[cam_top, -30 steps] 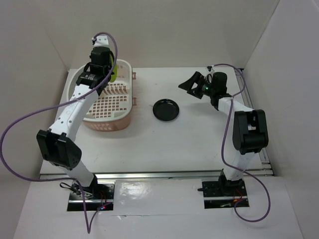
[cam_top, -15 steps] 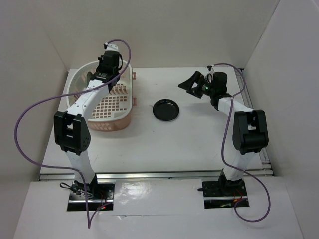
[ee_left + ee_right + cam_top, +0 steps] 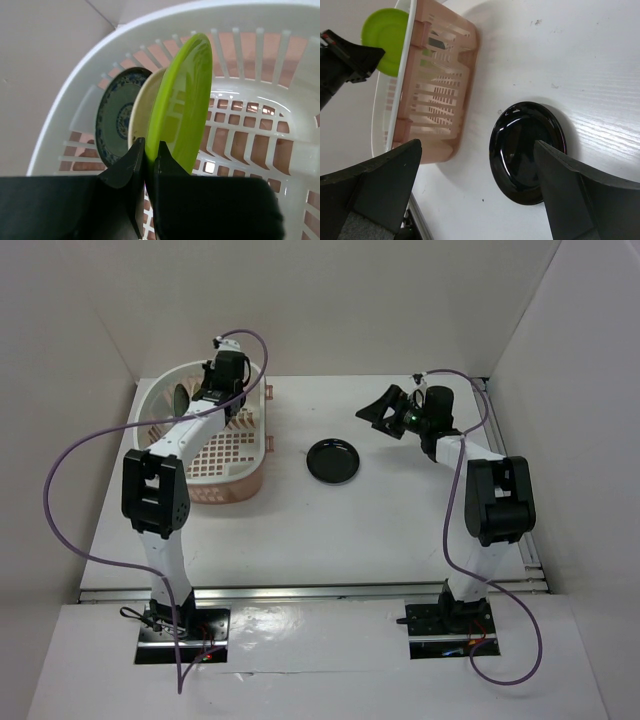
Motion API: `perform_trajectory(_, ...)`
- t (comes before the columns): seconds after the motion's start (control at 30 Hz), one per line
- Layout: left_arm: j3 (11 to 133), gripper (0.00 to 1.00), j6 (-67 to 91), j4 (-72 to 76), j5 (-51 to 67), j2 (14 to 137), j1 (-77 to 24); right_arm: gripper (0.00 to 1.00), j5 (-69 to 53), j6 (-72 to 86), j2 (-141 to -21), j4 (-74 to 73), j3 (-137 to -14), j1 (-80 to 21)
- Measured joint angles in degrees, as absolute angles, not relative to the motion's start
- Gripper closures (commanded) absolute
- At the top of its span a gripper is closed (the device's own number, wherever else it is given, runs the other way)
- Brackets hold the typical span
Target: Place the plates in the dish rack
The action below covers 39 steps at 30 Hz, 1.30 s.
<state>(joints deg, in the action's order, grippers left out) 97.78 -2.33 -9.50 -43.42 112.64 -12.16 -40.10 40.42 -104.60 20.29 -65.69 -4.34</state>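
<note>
Two plates already stand on edge at the far end of the dish rack (image 3: 250,92) — the blue-patterned plate (image 3: 117,117) nearest the curved wall, and the cream plate (image 3: 141,112) just beside it. A third one, the lime green plate (image 3: 182,105), is upright inside the rack too, right next to the cream one. The left jaws are clenched on its rim, one on each face, so the plate is held and not let go. I cannot tell if its edge rests on the rack floor, because the jaws hide that part.

The last one, the black plate (image 3: 334,460), lies flat on the desk (image 3: 360,530), out in the open between the rack and the right arm (image 3: 455,445). The right jaws hang above the desk near it, spread wide, with nothing in them.

So I think the step in hand is putting the green plate in its place. Next, I guess, the left jaws need to set it down so it stands by itself, then let go gently and pull straight back — a sideways bump could tip the other plates. After that comes the black plate. It lies flat, so getting a jaw under its rim may be hard.
</note>
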Motion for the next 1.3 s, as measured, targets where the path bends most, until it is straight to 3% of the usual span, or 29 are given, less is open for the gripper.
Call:
perform_trajectory(1.1,97.4,1.00,1.8,-10.4,-44.8,118.7,-12.0,0.00,-42.5,41.5,-105.5,21.3,-65.7,-4.4)
perform_trajectory(1.3,97.2,0.74,3.1,-10.8,-44.0,119.0,-11.9,0.00,-42.8,41.5,-105.5,21.3,-65.7,-4.4)
